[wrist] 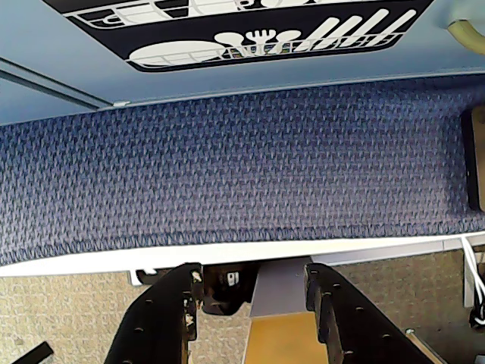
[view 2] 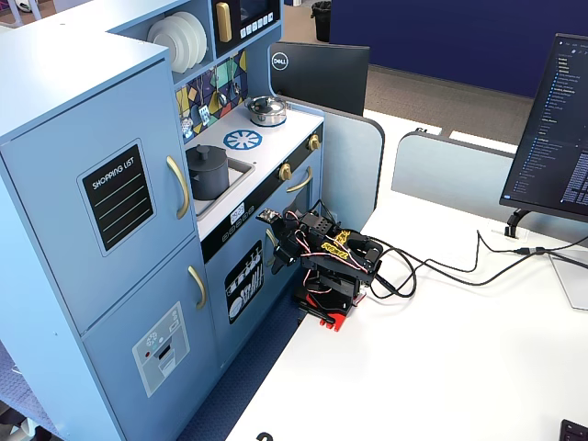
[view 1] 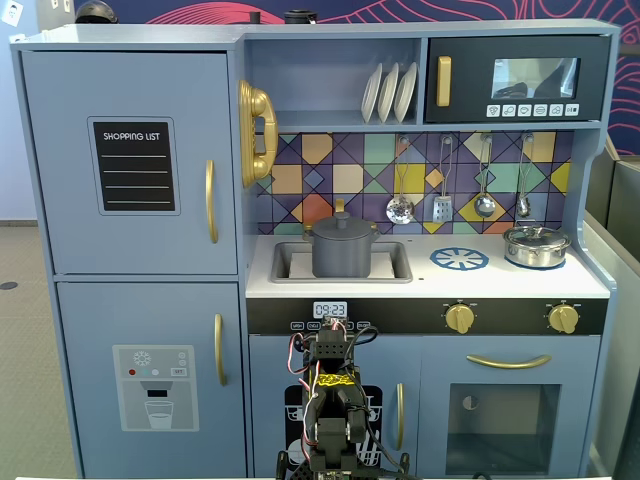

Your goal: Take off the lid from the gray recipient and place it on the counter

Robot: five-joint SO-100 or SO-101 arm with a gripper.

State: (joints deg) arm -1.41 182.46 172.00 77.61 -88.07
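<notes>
Black plastic and coloured wiring make up the small robot arm [view 2: 323, 262], folded low on a white table [view 2: 441, 367] at the foot of a pale blue wooden toy kitchen [view 1: 130, 300]. In a fixed view its two-finger gripper [view 2: 272, 246] points at the cabinet front, level with the dishwasher print. In the wrist view the gripper [wrist: 254, 299] enters from the bottom edge, its two black fingers [wrist: 170, 303] spread apart with nothing between them, over a strip of blue patterned carpet [wrist: 227, 167]. The finger bases are cut off by the frame's edge, so only the upper parts of the fingers show.

Beyond the arm, on the white flat counter [view 1: 590, 280], one matte dark gray cylindrical pot [view 1: 342, 254] stands in the recessed gray sink [view 1: 285, 264], left of the blue round burner print [view 1: 459, 259]. One flat dark gray lid [view 1: 342, 226] with a small centre knob sits on that pot, closing it. One shorter shiny silver pot [view 1: 536, 246] stands at the counter's right end, its own lid on.

Four metal utensils [view 1: 400, 208] hang against the coloured tile backsplash. Three white plates [view 1: 388, 92] stand on edge on the shelf above, beside the black microwave door [view 1: 520, 78]. In the other fixed view, the gray pot [view 2: 208, 171] is partly hidden by the sink wall, and a computer monitor [view 2: 556, 129] is cut off at the right.
</notes>
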